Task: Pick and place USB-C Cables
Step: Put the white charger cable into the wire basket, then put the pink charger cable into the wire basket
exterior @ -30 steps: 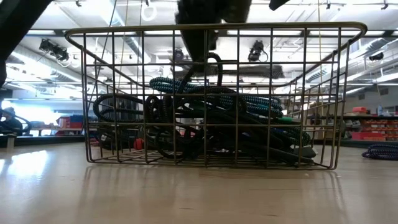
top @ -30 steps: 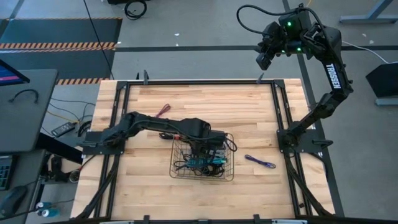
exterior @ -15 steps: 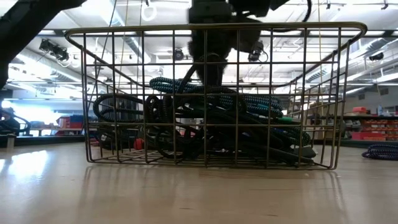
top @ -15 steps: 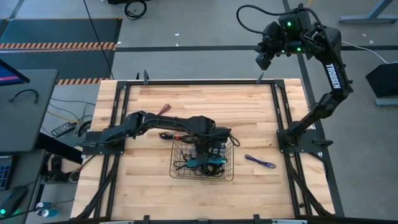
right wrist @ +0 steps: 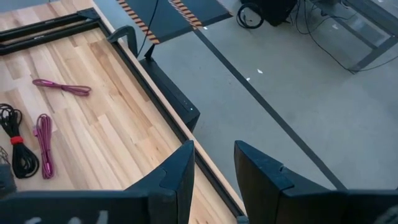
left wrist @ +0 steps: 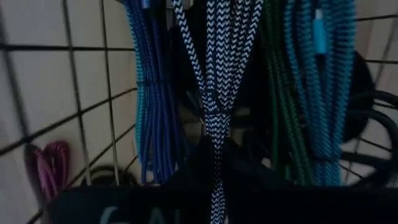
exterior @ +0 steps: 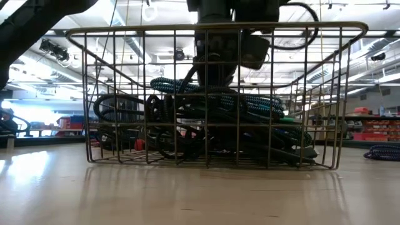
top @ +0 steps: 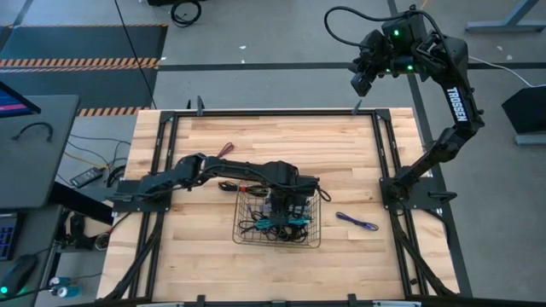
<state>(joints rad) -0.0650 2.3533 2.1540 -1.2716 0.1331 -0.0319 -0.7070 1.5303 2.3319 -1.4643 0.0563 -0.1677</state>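
A wire mesh basket (top: 247, 232) stands on the table's near middle, holding several coiled USB-C cables (exterior: 250, 103) in black, teal, blue and green. My left gripper (top: 286, 205) points down inside the basket (exterior: 350, 94), shut on a black-and-white braided cable (left wrist: 217, 56). In the low view my left gripper (exterior: 215, 72) stands just above the pile. My right gripper (top: 363, 81) stays open, holding nothing, high beyond the table's far right corner. Outside the basket, a purple cable (top: 357, 222) and a magenta cable (top: 223, 151) lie on the table. My left gripper pinches the braided cable's bundled strands (left wrist: 214, 134) between its two fingers (left wrist: 189, 171), just beside the bundle's tie. The fingers come from above, pointing down. The bundle runs on from the fingertips over the other cables; whether it rests on them I cannot tell.
In the right wrist view, two magenta cables (right wrist: 62, 87) and a black cable with a red tie (right wrist: 17, 149) lie on the wood right of the basket. Black frame rails (top: 388, 153) border the table. Bare wood lies at the near left and far right.
My left gripper has sunk from above the basket's rim down into the basket, shifting a little toward the table's right edge, still shut on the braided cable. The cable has come down with it onto the pile.
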